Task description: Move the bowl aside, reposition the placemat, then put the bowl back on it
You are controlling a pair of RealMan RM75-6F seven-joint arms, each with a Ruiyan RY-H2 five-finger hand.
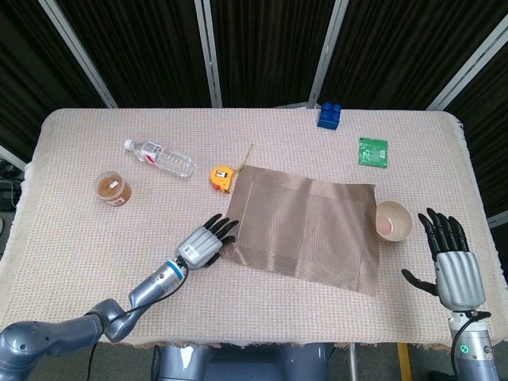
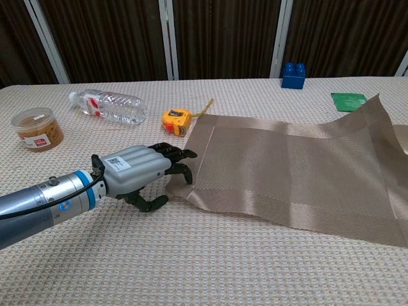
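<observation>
Two hands are in play, and only one is doing the work. The left hand [image 2: 137, 172] is laid low against the near-left corner of the placemat [image 1: 305, 228], its dark fingers [image 2: 175, 153] bent down at the mat's edge; from the chest view the thumb appears tucked beneath, so a pinch on the corner is suggested, though a firm hold cannot be confirmed. That corner looks bunched and slightly lifted, which fits a mat being dragged or pushed across the surface [image 1: 79, 238] rather than picked up.

The right hand [image 1: 452, 258] is held well clear at the far right, fingers spread and holding nothing, seemingly parked so the mat can be shifted freely.

The bowl [image 1: 393, 220] is set off the mat, just beside its right edge and apparently touching it, and the mat's right side is seen riding up against it in the chest view. By that reading the first step is done and repositioning is under way.

Further out, a tape measure [image 1: 222, 176] sits close to the mat's far-left corner.
</observation>
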